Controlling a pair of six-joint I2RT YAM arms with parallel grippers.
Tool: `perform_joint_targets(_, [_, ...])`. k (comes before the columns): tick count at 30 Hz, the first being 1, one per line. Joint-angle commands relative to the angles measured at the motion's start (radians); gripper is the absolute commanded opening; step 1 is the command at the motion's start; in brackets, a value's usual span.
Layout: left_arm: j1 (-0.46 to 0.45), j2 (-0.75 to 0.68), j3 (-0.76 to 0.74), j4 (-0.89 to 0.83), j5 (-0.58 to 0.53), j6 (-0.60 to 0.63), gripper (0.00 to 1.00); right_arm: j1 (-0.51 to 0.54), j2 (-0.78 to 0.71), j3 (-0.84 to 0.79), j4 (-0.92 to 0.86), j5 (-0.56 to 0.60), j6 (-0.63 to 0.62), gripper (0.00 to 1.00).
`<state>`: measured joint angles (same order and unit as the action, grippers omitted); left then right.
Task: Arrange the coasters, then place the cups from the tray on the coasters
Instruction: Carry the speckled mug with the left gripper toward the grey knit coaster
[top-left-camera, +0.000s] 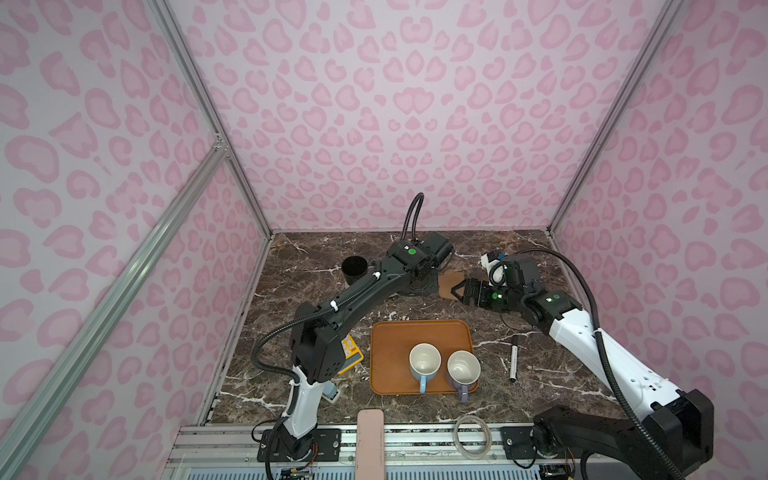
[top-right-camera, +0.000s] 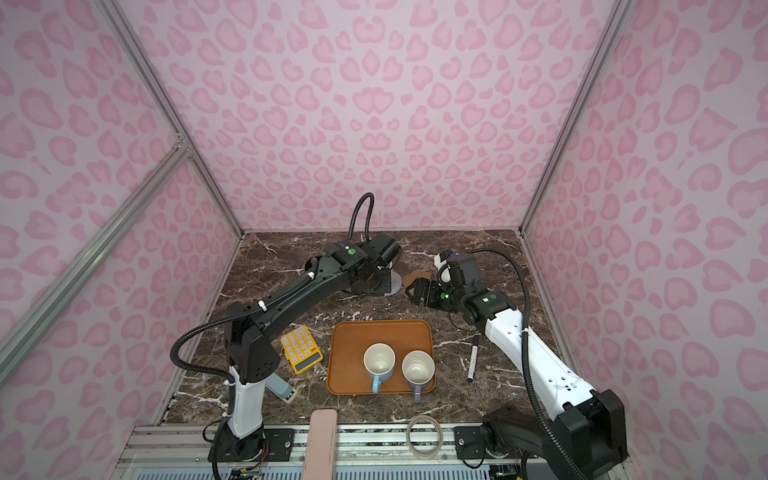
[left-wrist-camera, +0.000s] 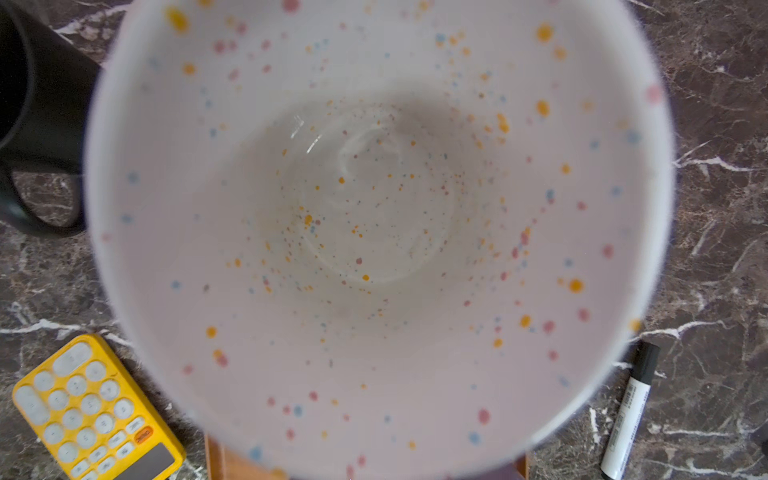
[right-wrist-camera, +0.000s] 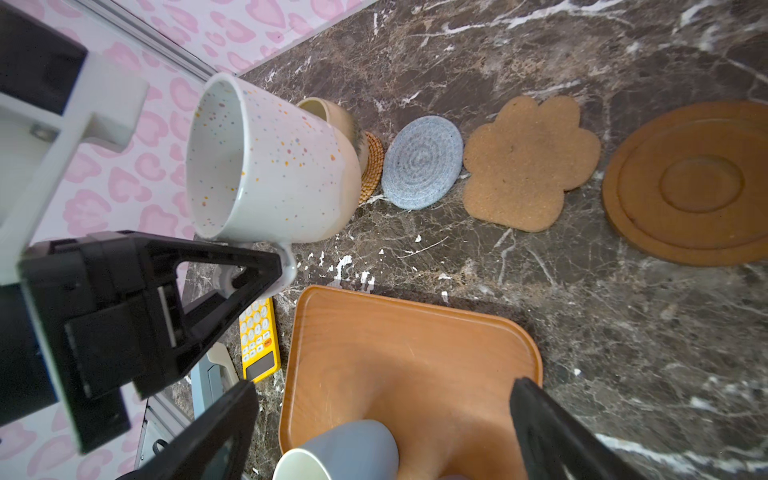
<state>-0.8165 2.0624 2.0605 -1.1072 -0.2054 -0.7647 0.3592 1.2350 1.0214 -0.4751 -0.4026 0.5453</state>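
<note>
Leftmost, at the table's (top-left-camera: 540, 395) ten o'clock, stands the black cup (top-left-camera: 354, 270). Next, the left gripper (right-wrist-camera: 274, 270) is clamped on the white cup's (right-wrist-camera: 286, 166) handle, beside the cream-yellow cup (right-wrist-camera: 328, 114) on the tan rattan coaster (right-wrist-camera: 372, 166). Light-blue coaster (right-wrist-camera: 422, 162), flower-shaped coaster (right-wrist-camera: 528, 166) and brown disc (right-wrist-camera: 698, 183) follow rightward. The right gripper (top-left-camera: 457, 290), jaws spread wide, hangs at twelve o'clock of the tray (top-left-camera: 395, 340), which bears the blue cup (top-left-camera: 424, 363) and lavender cup (top-left-camera: 462, 370) at its five o'clock.
</note>
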Motion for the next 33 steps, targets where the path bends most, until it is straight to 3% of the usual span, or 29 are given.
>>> perform_joint_targets(1, [0.004,0.055,0.07,0.022,-0.023,0.002,0.0,-0.018,0.014,-0.01,0.014,-0.033,-0.016,0.97])
perform_joint_targets(19, [0.062,0.276,0.219,0.025,-0.012,0.001,0.0,-0.061,0.087,-0.04,0.024,-0.083,-0.03,0.96])
perform_joint_targets(33, [0.077,0.326,0.243,0.059,0.021,0.02,0.01,-0.067,0.117,-0.055,0.037,-0.083,-0.036,0.96])
